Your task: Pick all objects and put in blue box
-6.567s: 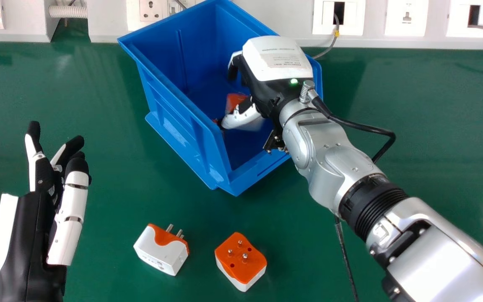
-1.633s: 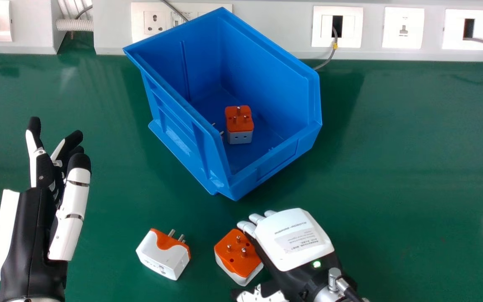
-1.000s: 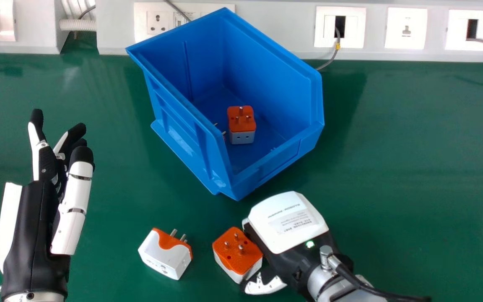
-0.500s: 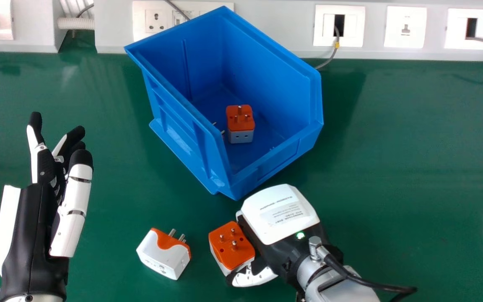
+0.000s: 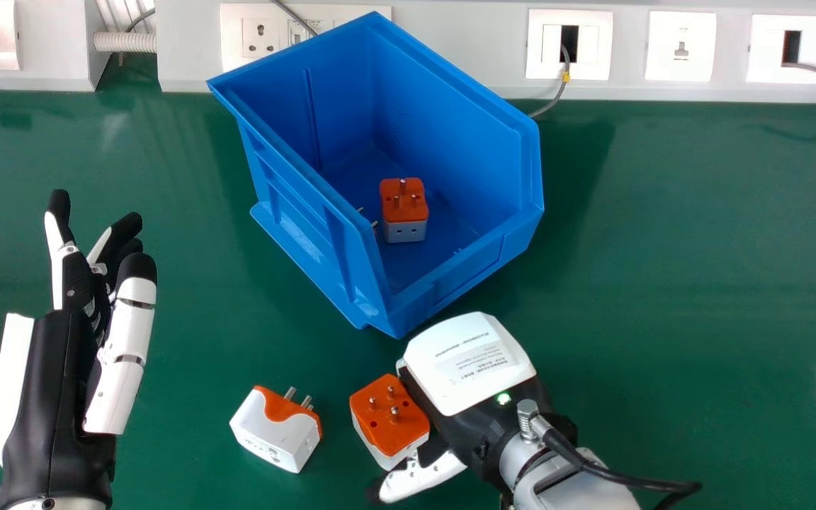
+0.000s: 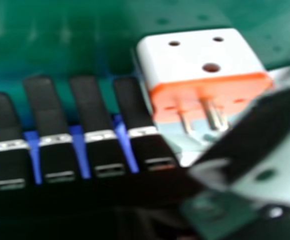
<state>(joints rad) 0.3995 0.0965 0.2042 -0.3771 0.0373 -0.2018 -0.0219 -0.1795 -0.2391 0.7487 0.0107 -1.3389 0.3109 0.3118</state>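
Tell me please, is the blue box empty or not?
Not empty: an orange-topped adapter stands inside the blue box, with more metal pins beside it.

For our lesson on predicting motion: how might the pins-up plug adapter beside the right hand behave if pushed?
The orange and white plug adapter looks like hard plastic, so it should stay stiff under the right hand. Its boxy, flat-sided body would probably slide or pivot rather than roll. Its upright metal pins might catch on a finger.
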